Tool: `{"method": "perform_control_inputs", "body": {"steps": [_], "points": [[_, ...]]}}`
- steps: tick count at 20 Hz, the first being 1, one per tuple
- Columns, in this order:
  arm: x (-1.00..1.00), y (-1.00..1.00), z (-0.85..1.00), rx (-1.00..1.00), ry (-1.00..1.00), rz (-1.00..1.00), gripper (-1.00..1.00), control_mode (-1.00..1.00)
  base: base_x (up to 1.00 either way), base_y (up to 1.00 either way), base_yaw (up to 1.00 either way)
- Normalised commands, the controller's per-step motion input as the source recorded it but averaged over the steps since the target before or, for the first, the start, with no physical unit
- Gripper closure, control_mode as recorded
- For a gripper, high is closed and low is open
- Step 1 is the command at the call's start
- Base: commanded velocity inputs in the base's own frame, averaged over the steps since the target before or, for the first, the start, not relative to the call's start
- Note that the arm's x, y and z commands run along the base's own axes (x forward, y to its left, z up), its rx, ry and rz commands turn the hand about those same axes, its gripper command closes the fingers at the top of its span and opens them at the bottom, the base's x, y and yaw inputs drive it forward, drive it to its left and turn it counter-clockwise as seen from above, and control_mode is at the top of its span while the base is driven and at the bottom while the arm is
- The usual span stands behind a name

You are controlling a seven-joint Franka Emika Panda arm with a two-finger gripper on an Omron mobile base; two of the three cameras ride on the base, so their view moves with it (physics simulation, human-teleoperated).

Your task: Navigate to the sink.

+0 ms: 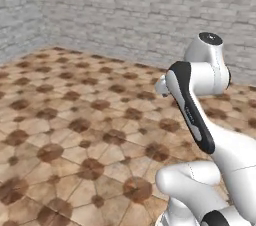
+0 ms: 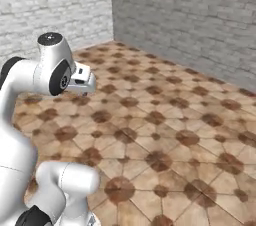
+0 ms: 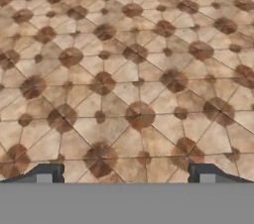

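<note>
The sink is out of view. My gripper [image 3: 126,176] hangs over bare brown tiled floor [image 3: 134,79]. Its two dark fingertips [image 3: 48,173] stand far apart at the bottom of the hand view, open, with nothing between them. The arm is folded up close to the base, and its white hand [image 2: 82,81] points forward and down at the floor.
Brown patterned floor tiles [image 1: 75,120] stretch ahead to grey brick walls [image 1: 125,10]. Two walls meet in a corner [image 2: 111,5] ahead. A further wall corner [image 1: 47,15] lies at the far left in the left base view.
</note>
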Motion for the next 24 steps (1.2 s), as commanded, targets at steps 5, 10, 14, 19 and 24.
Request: {"method": "perform_control_inputs", "body": {"steps": [5,10,14,19,24], "points": [[0.00,0.00,0.00,0.00,0.00,0.00,-1.00,1.00,-0.01,-0.54,-0.76],[0.00,0.00,0.00,0.00,0.00,0.00,-1.00,1.00,0.00,-0.50,-0.76],[0.00,0.00,0.00,0.00,0.00,0.00,-1.00,1.00,0.00,-0.46,-0.75],[0.00,0.00,0.00,0.00,0.00,0.00,-1.00,1.00,0.00,-0.31,-0.71],[0.00,0.00,0.00,0.00,0.00,0.00,-1.00,1.00,0.00,-0.04,-0.67]]}}
